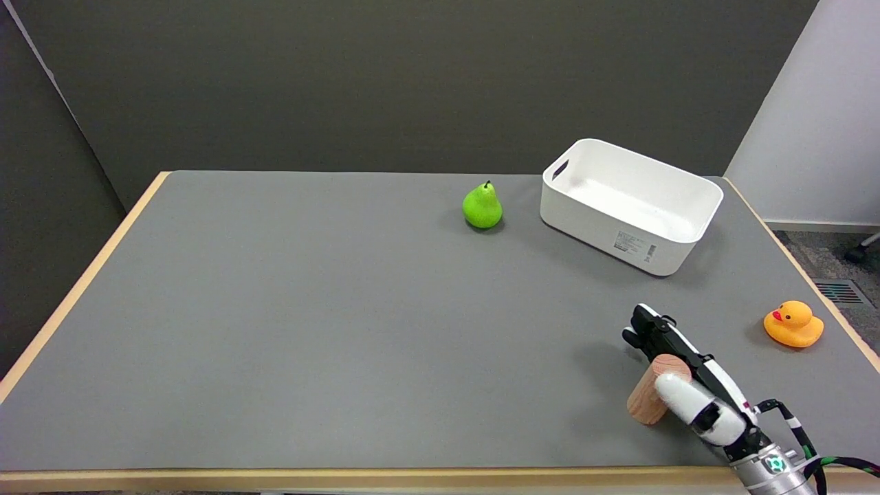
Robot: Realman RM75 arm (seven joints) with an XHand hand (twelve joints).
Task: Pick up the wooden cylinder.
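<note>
Broadly, the grey desk (pixel 309 309) carries a white bin (pixel 677 240) at the far right, well apart from the action. Nearer, the right hand (pixel 687 385) is open beside the wooden cylinder (pixel 653 399), upright at the desk's near right. A green pear (pixel 482 205) and rubber duck (pixel 794 324) sit untouched.

One head view looks down across the table (pixel 275 309).
</note>
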